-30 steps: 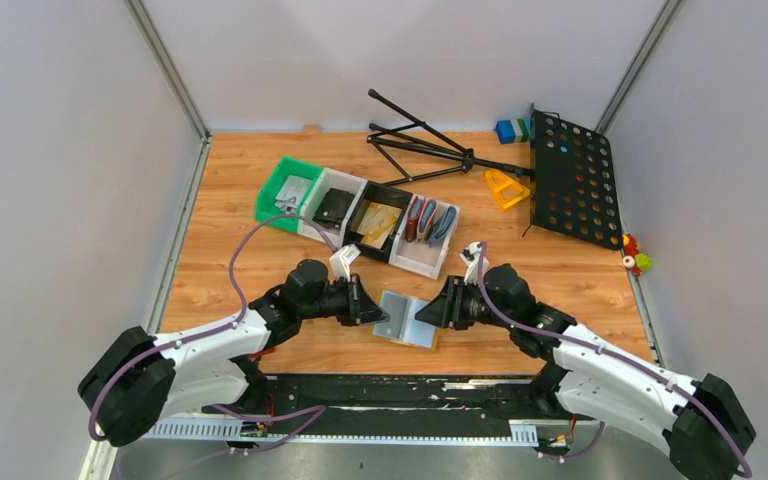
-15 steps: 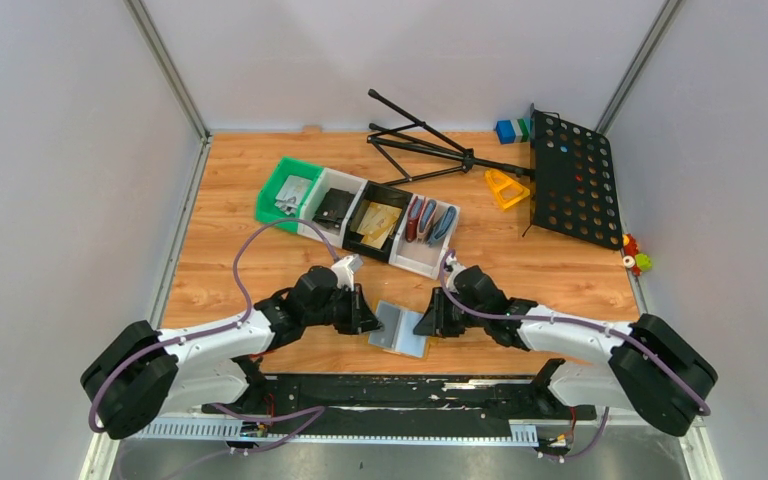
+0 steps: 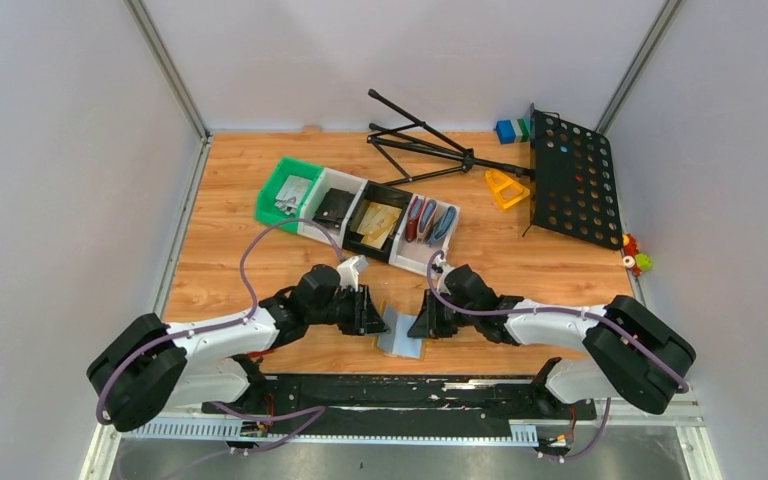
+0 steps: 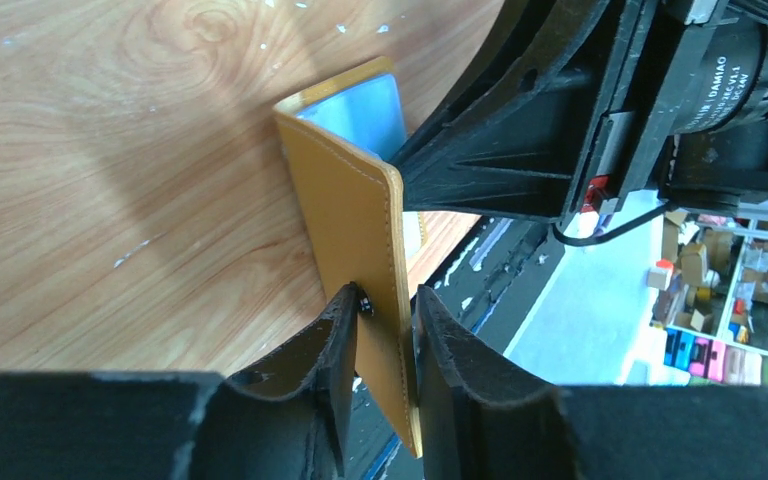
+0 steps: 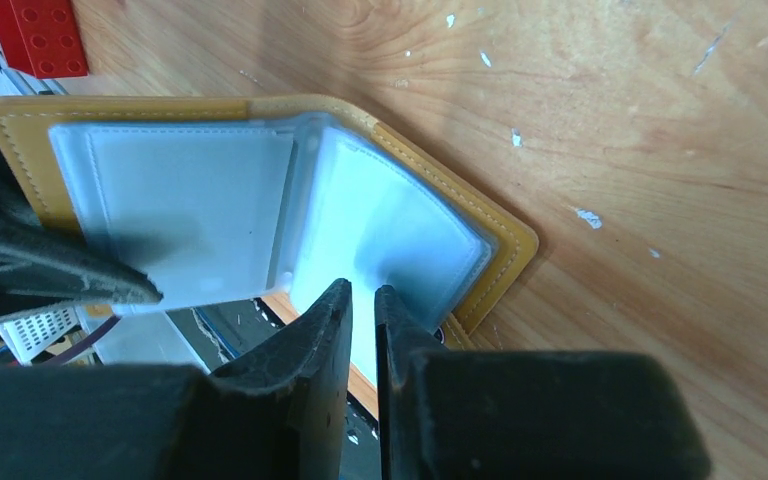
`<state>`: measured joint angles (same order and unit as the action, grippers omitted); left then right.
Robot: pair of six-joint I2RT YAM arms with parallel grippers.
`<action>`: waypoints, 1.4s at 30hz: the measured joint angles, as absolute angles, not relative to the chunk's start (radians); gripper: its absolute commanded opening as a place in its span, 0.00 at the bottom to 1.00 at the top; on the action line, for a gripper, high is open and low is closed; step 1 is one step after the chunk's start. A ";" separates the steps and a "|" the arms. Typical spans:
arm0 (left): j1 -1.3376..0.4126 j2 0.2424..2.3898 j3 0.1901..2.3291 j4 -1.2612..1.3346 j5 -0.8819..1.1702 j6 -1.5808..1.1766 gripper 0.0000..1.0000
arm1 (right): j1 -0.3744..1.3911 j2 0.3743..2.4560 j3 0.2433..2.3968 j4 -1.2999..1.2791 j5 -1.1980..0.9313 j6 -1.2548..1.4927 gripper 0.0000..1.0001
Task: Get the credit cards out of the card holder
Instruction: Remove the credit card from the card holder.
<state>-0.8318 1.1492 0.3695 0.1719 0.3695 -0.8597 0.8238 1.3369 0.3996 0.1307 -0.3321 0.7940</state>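
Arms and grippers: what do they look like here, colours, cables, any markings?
The left arm and right arm have white links between bulky round black joints; a purple cable loops along each. The left gripper and right gripper are black with wedge-shaped fingers. White DAMIAO lettering marks the right arm's black wrist motor.

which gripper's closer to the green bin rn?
Left. The left gripper is at the left flap of the card holder, nearer the green bin; the right gripper is at its right flap, farther off.
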 measured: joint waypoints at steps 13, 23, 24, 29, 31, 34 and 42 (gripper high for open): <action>-0.832 1.187 0.369 0.261 0.437 -0.880 0.30 | 0.831 1.341 0.400 0.140 -0.350 0.794 0.17; -0.831 1.198 0.364 0.327 0.480 -0.919 0.00 | 0.831 1.349 0.400 0.156 -0.355 0.794 0.19; -0.831 1.200 0.362 0.337 0.483 -0.922 0.00 | 0.831 1.354 0.400 0.160 -0.359 0.794 0.19; -0.831 1.214 0.354 0.350 0.488 -0.930 0.00 | 0.831 1.371 0.400 0.173 -0.369 0.794 0.22; -0.831 1.213 0.355 0.340 0.481 -0.925 0.00 | 0.832 1.366 0.400 0.167 -0.367 0.793 0.23; -0.831 1.203 0.356 0.293 0.458 -0.909 0.00 | 0.836 1.321 0.400 0.118 -0.344 0.782 0.24; -0.832 1.158 0.368 0.216 0.427 -0.887 0.00 | 0.836 1.077 0.402 -0.070 -0.244 0.739 0.40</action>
